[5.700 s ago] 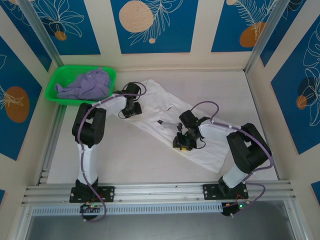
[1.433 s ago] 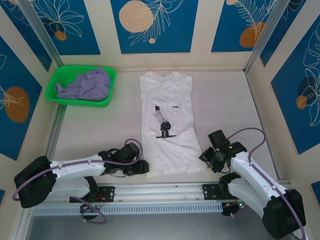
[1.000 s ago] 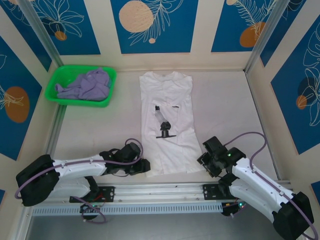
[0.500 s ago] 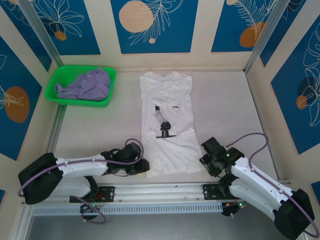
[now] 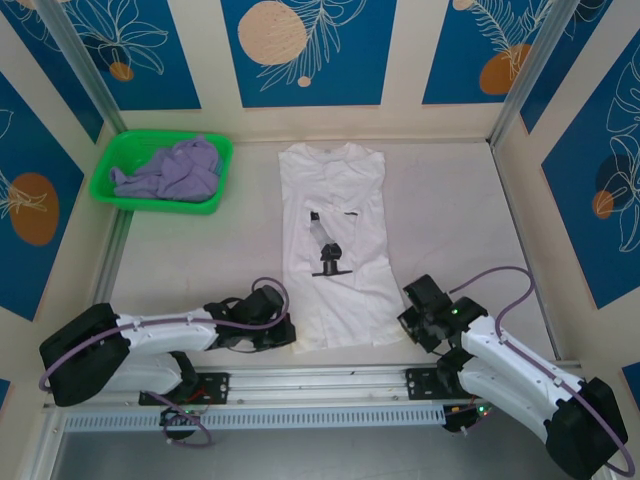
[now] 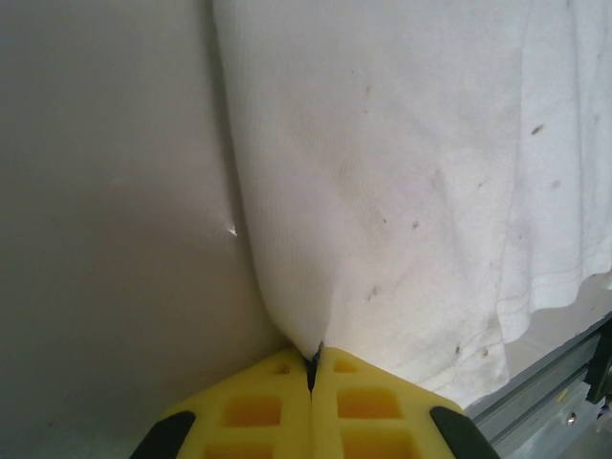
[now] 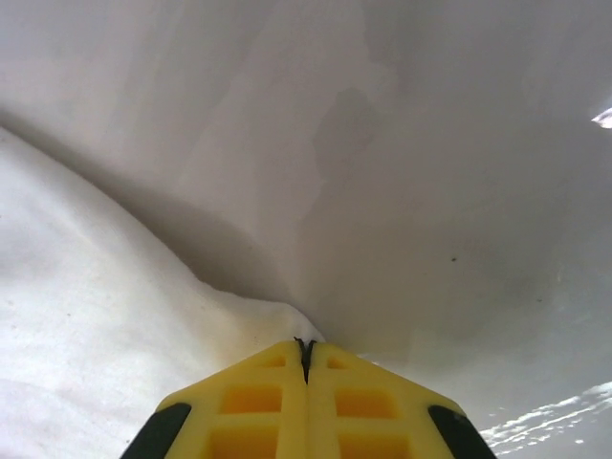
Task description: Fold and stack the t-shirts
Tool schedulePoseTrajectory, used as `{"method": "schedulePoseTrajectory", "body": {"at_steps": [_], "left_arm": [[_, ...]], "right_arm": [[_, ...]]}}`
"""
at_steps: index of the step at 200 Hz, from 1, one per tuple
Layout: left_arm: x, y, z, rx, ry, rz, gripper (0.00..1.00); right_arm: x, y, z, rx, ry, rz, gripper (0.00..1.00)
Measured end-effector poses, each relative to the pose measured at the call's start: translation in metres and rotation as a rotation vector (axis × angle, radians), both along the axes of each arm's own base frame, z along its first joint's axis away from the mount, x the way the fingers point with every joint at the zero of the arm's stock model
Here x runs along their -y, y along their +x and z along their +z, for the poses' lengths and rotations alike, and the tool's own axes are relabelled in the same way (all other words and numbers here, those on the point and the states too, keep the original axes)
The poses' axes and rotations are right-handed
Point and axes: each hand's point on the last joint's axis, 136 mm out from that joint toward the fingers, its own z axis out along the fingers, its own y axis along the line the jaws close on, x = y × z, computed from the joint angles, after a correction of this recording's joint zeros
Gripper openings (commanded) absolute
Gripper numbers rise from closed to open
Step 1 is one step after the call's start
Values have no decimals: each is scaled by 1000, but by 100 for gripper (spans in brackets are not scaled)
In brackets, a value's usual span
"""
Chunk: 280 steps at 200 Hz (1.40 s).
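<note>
The white t-shirt (image 5: 335, 240) lies flat down the middle of the table, neck at the far end, its black-and-grey print facing up. My left gripper (image 5: 290, 333) is shut on the shirt's near left hem corner; in the left wrist view the yellow pads (image 6: 258, 411) pinch white cloth (image 6: 402, 191) at the left gripper (image 6: 313, 356). My right gripper (image 5: 404, 322) is shut on the near right hem corner, and the right wrist view has the cloth (image 7: 96, 316) bunched at the right gripper (image 7: 305, 346). The lavender t-shirt (image 5: 170, 170) lies crumpled in the green basket (image 5: 105, 180).
The basket stands at the far left corner. A metal rail (image 5: 320, 380) runs along the near edge just behind both grippers, also seen as the rail (image 6: 555, 402) in the left wrist view. Bare table (image 5: 450, 210) lies to the right of the shirt.
Both grippers have closed onto the shirt's near hem corners over the last second. Before that, the arms drew back to the shirt's near edge and the shirt went from skewed and rumpled to flat.
</note>
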Motion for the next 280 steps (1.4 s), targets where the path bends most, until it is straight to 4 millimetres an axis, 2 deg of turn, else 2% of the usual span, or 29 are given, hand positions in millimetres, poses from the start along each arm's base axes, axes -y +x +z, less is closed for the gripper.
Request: {"method": "schedulePoseTrajectory", "body": {"at_steps": [28, 58, 99, 136, 156, 182, 216, 257, 280], "left_arm": [[-4, -1, 3, 10, 31, -25, 0], [-10, -3, 15, 35, 56, -71, 0], [-26, -8, 18, 39, 95, -96, 0], [-32, -7, 19, 40, 105, -99, 0], [-36, -5, 22, 42, 106, -96, 0], [-36, 9, 37, 55, 82, -67, 0], [-28, 46, 70, 103, 17, -14, 0], [-21, 109, 97, 136, -14, 46, 0], [-17, 147, 103, 142, -16, 71, 0]], "right_arm": [[-8, -6, 0, -4, 5, 48, 0], [-24, -21, 0, -21, 19, 110, 0], [-35, -39, -2, -42, 7, 153, 0], [-37, -41, 1, -46, -30, 154, 0], [-39, -39, 10, -31, -41, 159, 0], [-47, -21, 38, 44, -29, 159, 0], [-49, 17, 71, 138, -14, 122, 0], [-36, 73, 94, 195, -38, 69, 0], [-34, 115, 106, 208, -44, 58, 0]]}}
